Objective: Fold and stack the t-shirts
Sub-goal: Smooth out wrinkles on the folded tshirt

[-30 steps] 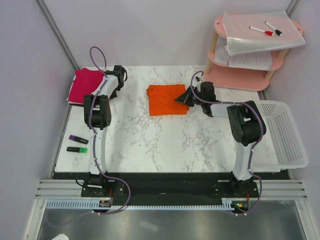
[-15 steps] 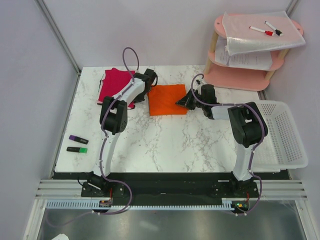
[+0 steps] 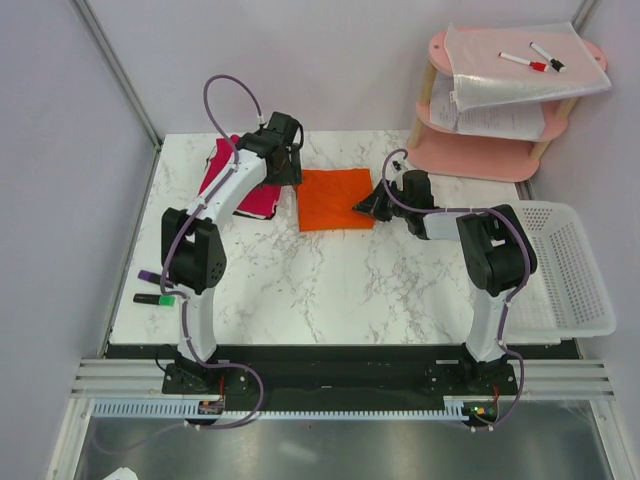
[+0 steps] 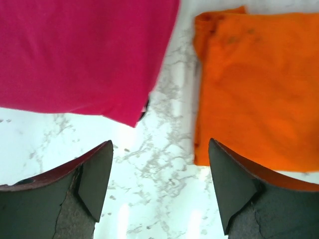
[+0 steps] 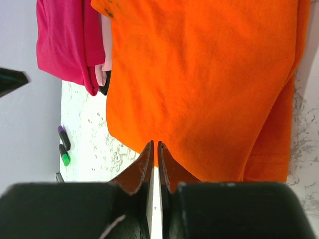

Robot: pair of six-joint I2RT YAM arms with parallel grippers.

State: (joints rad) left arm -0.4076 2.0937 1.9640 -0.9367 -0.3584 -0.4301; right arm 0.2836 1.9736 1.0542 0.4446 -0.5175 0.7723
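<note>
A folded orange t-shirt [image 3: 335,198] lies flat at the back middle of the marble table [image 3: 330,280]. A magenta t-shirt [image 3: 256,198] lies just left of it, partly under my left arm, with a narrow strip of table between the two. My left gripper [image 3: 285,165] hangs open over that strip, its fingers apart and empty [image 4: 160,149], with the magenta shirt [image 4: 79,55] and the orange shirt [image 4: 254,89] ahead of them. My right gripper [image 3: 362,205] is shut at the orange shirt's right edge; its tips [image 5: 155,144] point onto the orange cloth [image 5: 199,84] with nothing between them.
A purple highlighter [image 3: 157,279] and a green one [image 3: 153,299] lie at the table's left edge. A pink tiered shelf [image 3: 500,150] with papers and markers stands at the back right. A white basket [image 3: 570,270] sits off the right edge.
My left arm carried the magenta shirt from the far left to beside the orange shirt, then opened and let it go. The right arm has stayed where it was.
</note>
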